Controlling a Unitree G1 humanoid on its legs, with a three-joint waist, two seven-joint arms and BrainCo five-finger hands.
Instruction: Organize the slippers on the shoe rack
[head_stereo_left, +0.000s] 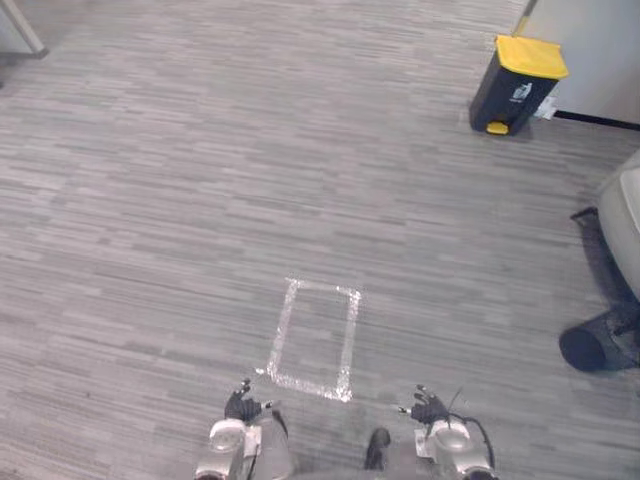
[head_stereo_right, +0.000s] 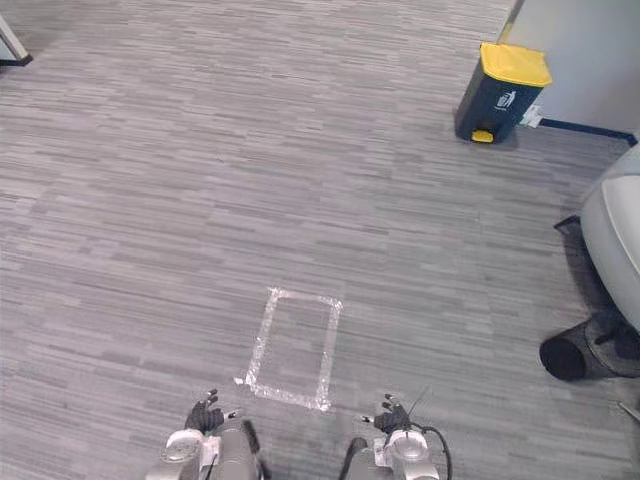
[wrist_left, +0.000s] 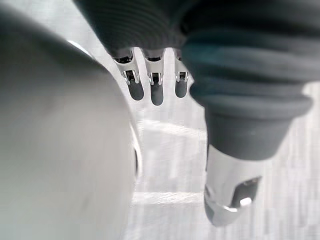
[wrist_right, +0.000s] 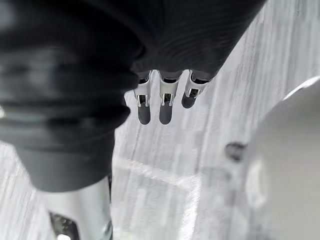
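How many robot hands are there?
2. The left robot hand hangs by the near left corner of the tape rectangle, the right robot hand beyond its near right corner. Both are open.

Seen from my remote station: the floor (head_stereo_left: 150, 200) is matt grey carpet with a fine, streaked weave. The taped rectangle (head_stereo_left: 279, 330) near the middle is crinkled, shiny, translucent tape. At far right, the bin (head_stereo_left: 505, 95) has a smooth dark plastic body and a yellow plastic lid (head_stereo_left: 530, 55) with a slight sheen. My left hand (head_stereo_left: 242, 406) and right hand (head_stereo_left: 430, 408) show polished silver metal fingers (wrist_right: 168, 97) with matt dark tips, under ribbed, rubbery black covers (wrist_left: 240, 60).
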